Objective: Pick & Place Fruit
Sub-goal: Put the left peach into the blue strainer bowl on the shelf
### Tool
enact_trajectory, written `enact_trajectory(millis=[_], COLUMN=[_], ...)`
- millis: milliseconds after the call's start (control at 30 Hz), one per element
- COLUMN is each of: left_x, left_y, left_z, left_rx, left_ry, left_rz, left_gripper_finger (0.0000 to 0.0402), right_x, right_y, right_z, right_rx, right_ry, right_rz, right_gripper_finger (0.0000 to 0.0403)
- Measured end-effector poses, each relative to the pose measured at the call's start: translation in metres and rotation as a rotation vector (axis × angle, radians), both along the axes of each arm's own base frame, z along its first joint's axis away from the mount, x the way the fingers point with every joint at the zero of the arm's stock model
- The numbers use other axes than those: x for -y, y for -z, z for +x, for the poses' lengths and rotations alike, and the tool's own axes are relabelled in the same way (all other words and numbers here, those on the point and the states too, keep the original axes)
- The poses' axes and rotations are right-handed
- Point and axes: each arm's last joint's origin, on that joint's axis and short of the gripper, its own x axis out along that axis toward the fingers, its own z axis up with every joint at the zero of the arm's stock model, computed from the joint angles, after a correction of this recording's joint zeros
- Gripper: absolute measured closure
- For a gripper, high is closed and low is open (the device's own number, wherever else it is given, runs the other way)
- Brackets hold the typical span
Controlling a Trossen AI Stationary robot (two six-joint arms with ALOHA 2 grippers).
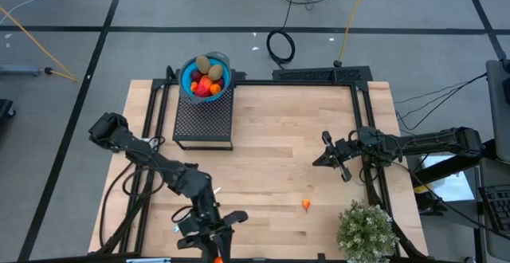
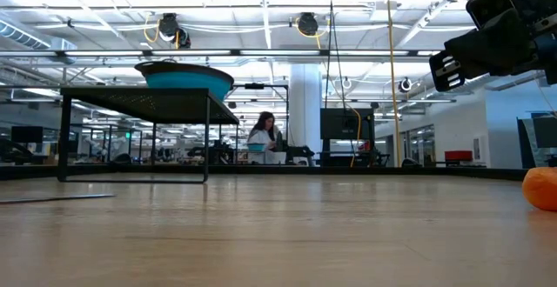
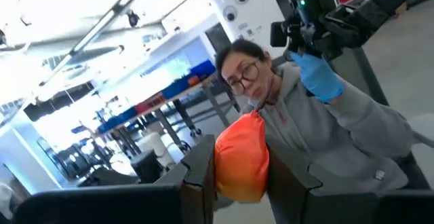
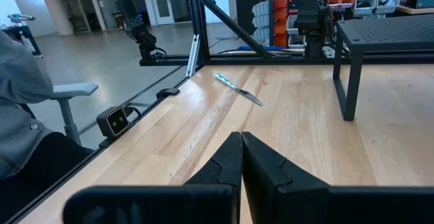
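At the table's near edge, the left gripper (image 3: 241, 176) pinches a glossy red-orange piece (image 3: 242, 157), its long axis upright, pointed tip uppermost. Farther off, the right gripper (image 4: 241, 157) hovers with fingers pressed together; beyond, the blue bowl (image 1: 185, 81) holds mixed fruit (image 1: 205, 78).

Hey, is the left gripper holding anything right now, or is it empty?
Holding. In its wrist view the left gripper is shut on an orange fruit piece, clamped between its two dark fingers.
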Motion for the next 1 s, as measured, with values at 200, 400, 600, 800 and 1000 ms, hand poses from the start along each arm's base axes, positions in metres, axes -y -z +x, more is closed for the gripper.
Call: enact_trajectory(millis=[200, 400, 600, 800, 1000], left_x=[0.0, -0.003, -0.017, -0.037, -0.066], left_y=[-0.001, 0.019, 0.048, 0.064, 0.078], left_z=[0.0, 0.004, 0.009, 0.015, 0.019], left_rx=[0.013, -0.202, -0.535, -0.818, -1.027], left_ry=[0.009, -0.024, -0.231, -0.537, -0.905], left_rz=[-0.005, 0.104, 0.233, 0.226, 0.199], left_gripper_finger=[0.0309, 0.0309, 0.0309, 0.0309, 0.0309], right_x=[0.0, 0.0, 0.0, 0.0, 0.0], right_y=[0.0, 0.0, 0.0, 0.0, 0.0], right_z=[0.0, 0.0, 0.0, 0.0, 0.0], right_rx=[0.0, -0.001, 0.0, 0.001, 0.001], right_ry=[-0.003, -0.003, -0.003, -0.003, -0.003], right_rz=[0.0, 0.0, 0.0, -0.003, -0.003], right_gripper_finger=[0.0403, 0.0403, 0.0403, 0.0403, 0.0403])
